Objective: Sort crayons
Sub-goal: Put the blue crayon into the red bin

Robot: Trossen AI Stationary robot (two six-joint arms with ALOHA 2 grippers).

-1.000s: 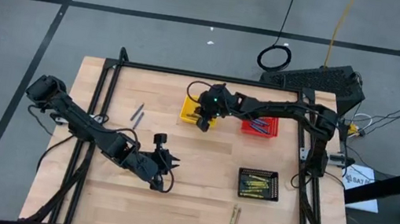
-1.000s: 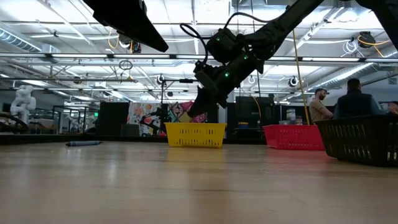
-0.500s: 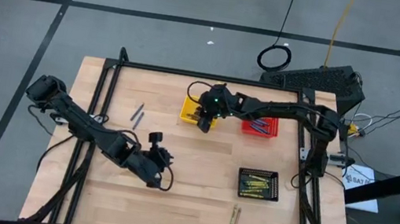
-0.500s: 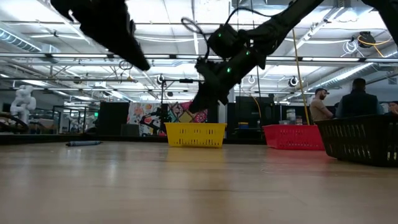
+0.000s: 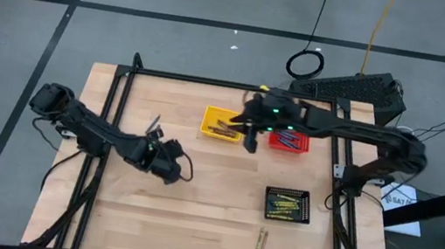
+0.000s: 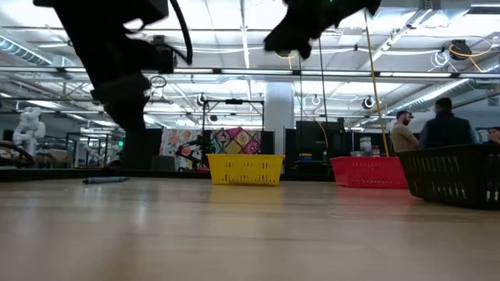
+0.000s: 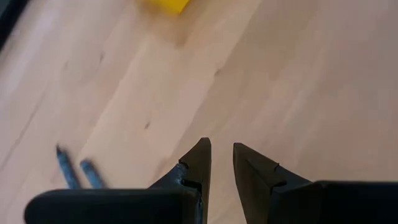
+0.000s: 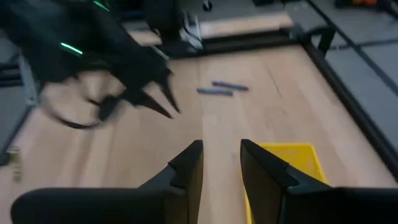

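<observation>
Reaching left pincer point(image 7: 222, 163), released and empty | two blue-purple wax crayon sticks point(image 7: 78, 171) lying just beside it | centring jaws over one stick | right pincer point(image 8: 222, 158) released, hovering by yellow mesh basket point(image 5: 221, 124)

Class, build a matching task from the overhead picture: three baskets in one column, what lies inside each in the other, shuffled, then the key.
Column one:
1. yellow basket
2. red basket
3. black basket

Column two:
A. blue-purple crayons
B. yellow-olive crayons
C. brown crayons

Pairs: 1-C, 2-A, 3-B
</observation>
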